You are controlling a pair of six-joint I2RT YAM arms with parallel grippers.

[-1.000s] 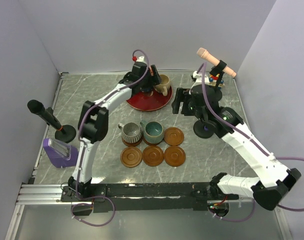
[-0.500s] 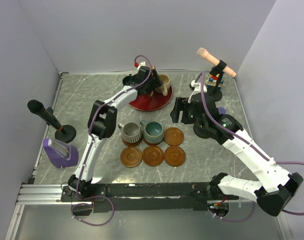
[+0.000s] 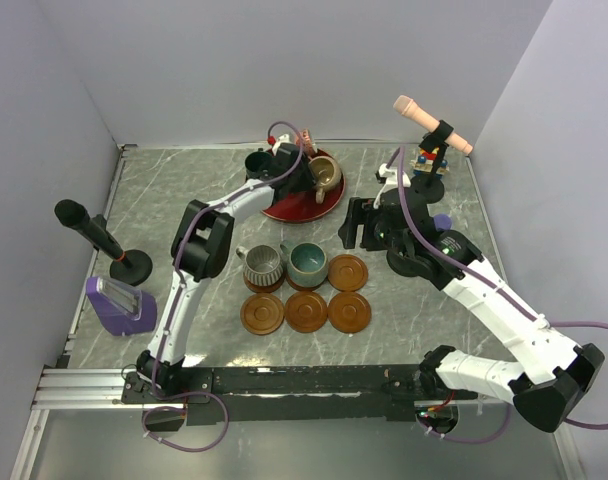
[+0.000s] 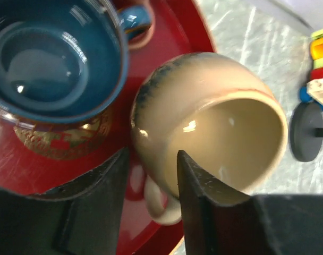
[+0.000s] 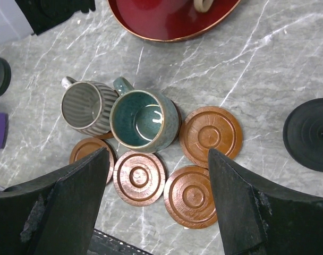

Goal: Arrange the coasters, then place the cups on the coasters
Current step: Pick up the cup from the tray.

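Left hand (image 4: 153,159) is down on the red plate (image 3: 290,208) at the back of the surface (image 3: 184,190). Its fingers straddle the wall of the beige cup (image 4: 204,133) right by the handle, one outside and one at the mouth, pinching it. The cup is tipped toward its side, mouth empty. That looks like the pinch levering it over, the likely start of a carry to the coasters (image 5: 193,195).

Beside it on the plate stands the dark blue cup (image 4: 50,58), upright, nothing in it.

Right hand (image 3: 356,224) hangs wide open just behind the layout, holding nothing, seemingly waiting its turn. In its view the grey ribbed cup (image 5: 84,109) and teal cup (image 5: 143,119) are both empty, each parked on a coaster in the back row. The third back-row coaster (image 5: 209,135) is bare, and so are the three in front, so four spots wait for cups.
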